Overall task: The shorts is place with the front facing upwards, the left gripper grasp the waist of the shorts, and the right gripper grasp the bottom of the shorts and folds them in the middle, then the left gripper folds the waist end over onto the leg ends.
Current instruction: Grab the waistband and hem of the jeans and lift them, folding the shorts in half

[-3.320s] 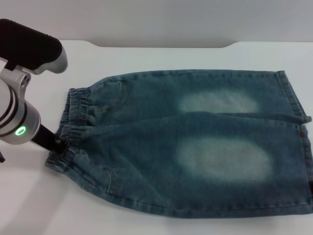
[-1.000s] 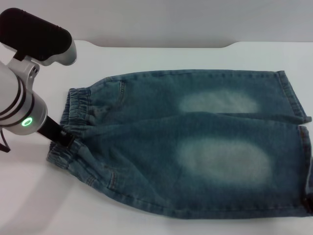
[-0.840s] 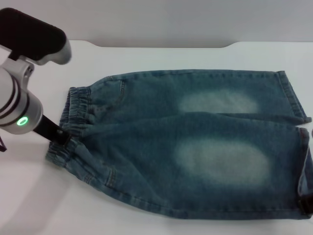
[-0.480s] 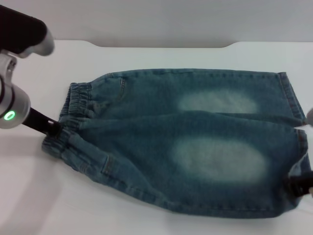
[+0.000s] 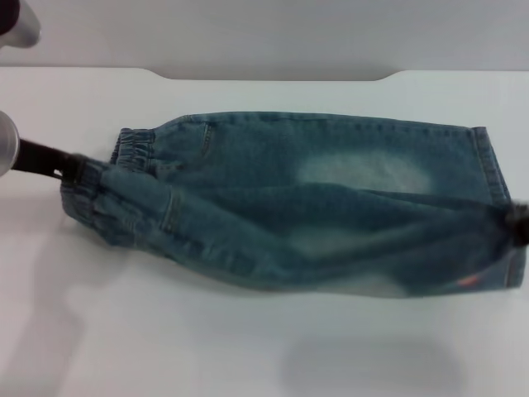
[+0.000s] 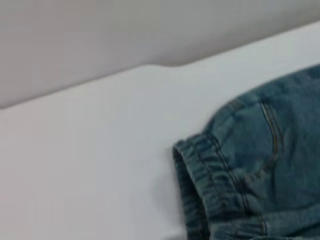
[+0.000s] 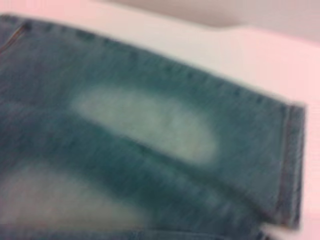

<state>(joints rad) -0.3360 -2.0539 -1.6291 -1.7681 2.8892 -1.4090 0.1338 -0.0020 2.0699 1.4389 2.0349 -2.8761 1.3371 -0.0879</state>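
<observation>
Head view shows us the shorts (image 5: 314, 207) lying across the white bench (image 5: 248, 347), their near half lifted and rolled over toward the far half. We see the left end effector (image 5: 70, 169) closed on the waist of the shorts (image 5: 107, 194) at the left, and the right end effector (image 5: 519, 223) at the frame's right edge clamped on the bottom of the shorts (image 5: 496, 211)

Shorts (image 5: 331, 207) are matt blue denim cloth, faded pale at the thighs, waistband (image 6: 200, 190) puckered and rough; tabletop (image 5: 248, 347) smooth, white, faintly glossy.
</observation>
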